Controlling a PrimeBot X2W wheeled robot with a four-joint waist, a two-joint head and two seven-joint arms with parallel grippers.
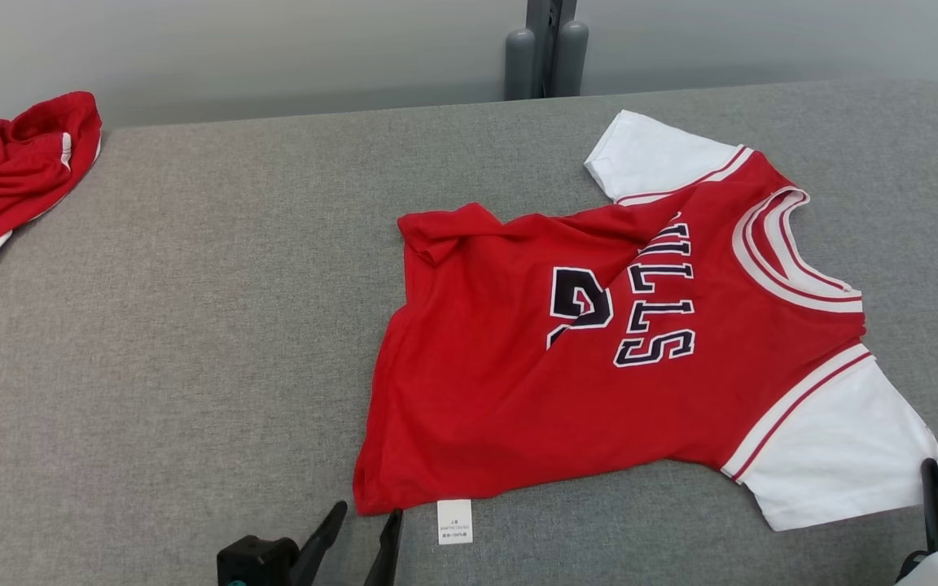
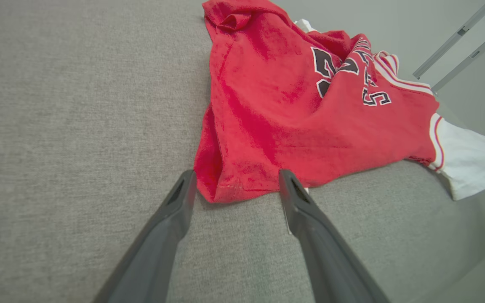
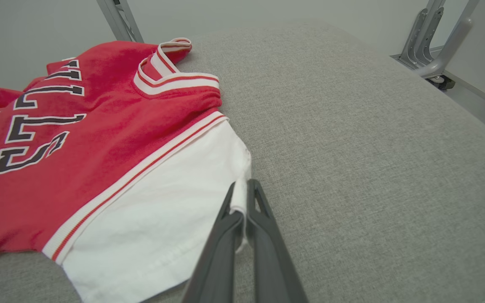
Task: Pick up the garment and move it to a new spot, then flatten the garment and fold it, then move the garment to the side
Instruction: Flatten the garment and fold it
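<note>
The garment [image 1: 567,366] is a red jersey with white sleeves and dark lettering, lying mostly spread on the grey padded table, its far hem corner rumpled. My left gripper [image 1: 365,521] stands open at the near hem corner; in the left wrist view the hem [image 2: 234,189] lies just ahead of the left gripper [image 2: 236,179], between the spread fingertips. My right gripper [image 1: 937,480] is shut on the corner of the near white sleeve [image 3: 175,198]; a strip of white cloth shows pinched between the right gripper's [image 3: 241,191] closed fingers.
A second red and white garment [image 1: 5,179] lies bunched at the table's far left edge. A white label [image 1: 454,521] sticks out from the jersey's hem. Grey metal posts [image 1: 546,49] rise behind the table [image 1: 192,325].
</note>
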